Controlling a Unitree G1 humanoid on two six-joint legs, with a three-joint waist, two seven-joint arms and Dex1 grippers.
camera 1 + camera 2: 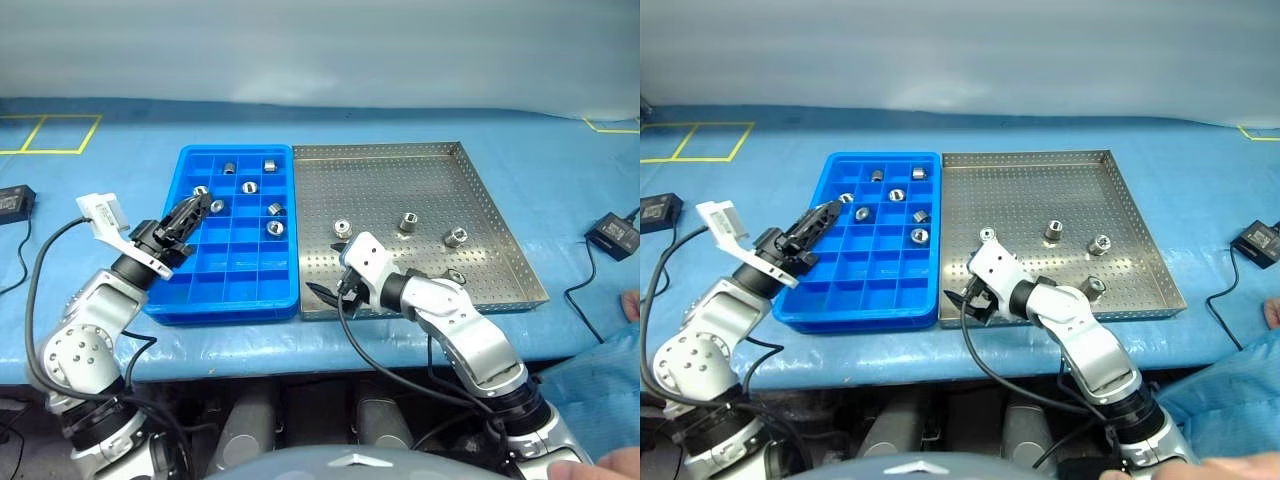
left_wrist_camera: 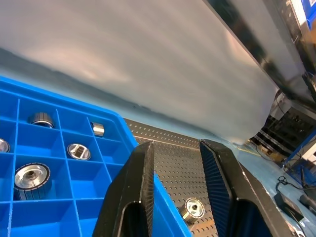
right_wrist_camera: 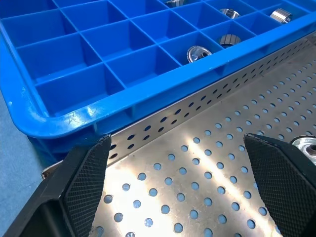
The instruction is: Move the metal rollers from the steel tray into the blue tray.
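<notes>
The blue tray (image 1: 165,300) holds several metal rollers (image 1: 275,228) in its far compartments. To its right, the steel tray (image 1: 500,205) has three rollers (image 1: 409,221) standing apart on its perforated floor and one more (image 1: 455,275) half hidden behind my right arm. My left gripper (image 1: 195,212) hovers over the blue tray's left side, pointing toward the steel tray. Its fingers (image 2: 143,187) are a little apart, with nothing between them. My right gripper (image 3: 176,143) is wide open and empty just above the steel tray's near left corner, with one roller (image 3: 306,145) beside a fingertip.
Both trays sit side by side on a blue table cover (image 1: 420,125). Black power adapters with cables lie at the far left (image 1: 12,202) and far right (image 1: 612,235). Yellow tape lines (image 1: 60,132) mark the cover. Blue cloth (image 1: 600,390) shows at the lower right.
</notes>
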